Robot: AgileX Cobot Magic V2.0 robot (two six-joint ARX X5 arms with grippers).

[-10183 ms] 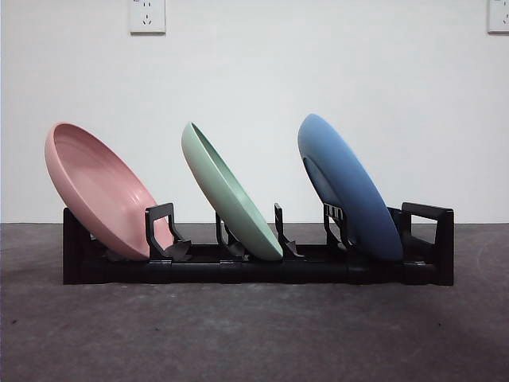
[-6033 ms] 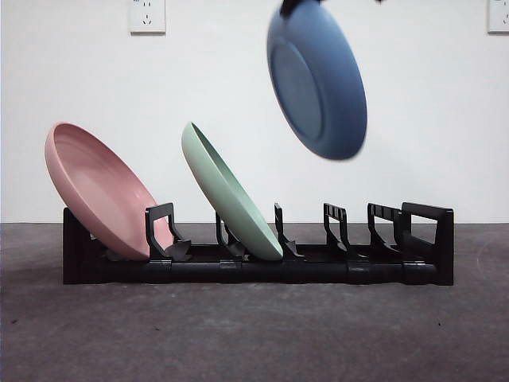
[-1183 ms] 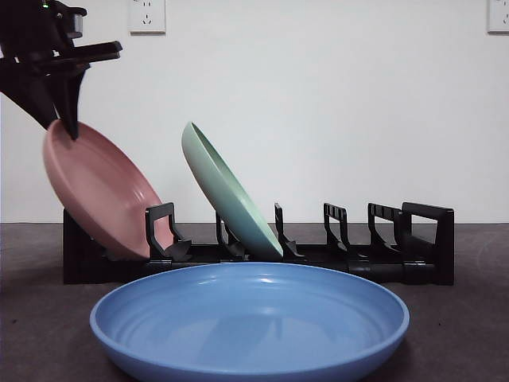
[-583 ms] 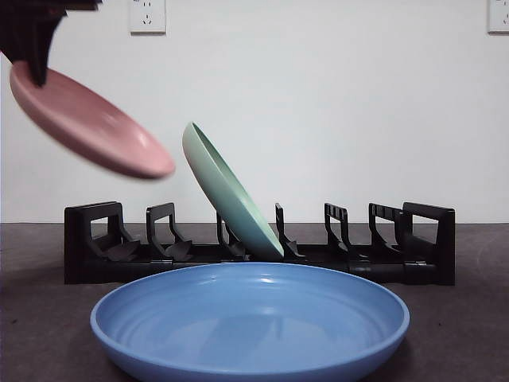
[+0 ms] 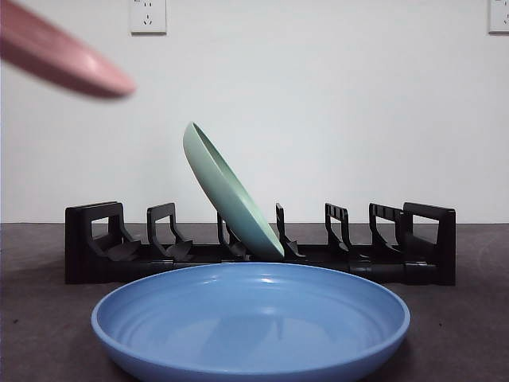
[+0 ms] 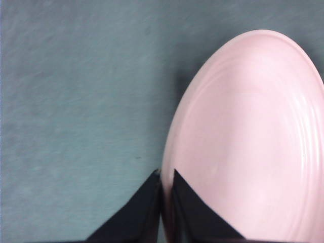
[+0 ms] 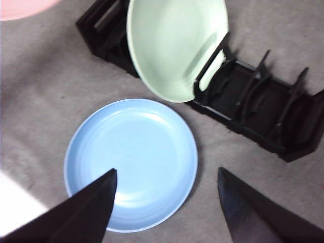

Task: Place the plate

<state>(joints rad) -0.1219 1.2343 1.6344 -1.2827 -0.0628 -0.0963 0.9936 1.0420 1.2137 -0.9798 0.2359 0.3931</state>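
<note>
The pink plate hangs blurred at the upper left of the front view, high above the black rack. My left gripper is shut on its rim, and the pink plate fills much of the left wrist view over bare table. A corner of the pink plate also shows in the right wrist view. The blue plate lies flat on the table in front of the rack. My right gripper hovers open over the blue plate, holding nothing.
A green plate leans in a middle slot of the rack; in the right wrist view the green plate stands in the black rack. The rack's other slots hold nothing. White wall with sockets behind.
The pink plate has been lifted out of the rack's left slot and carried up and to the left. The blue plate has been moved from the rack to the table in front of it, and the green plate has stayed put.
</note>
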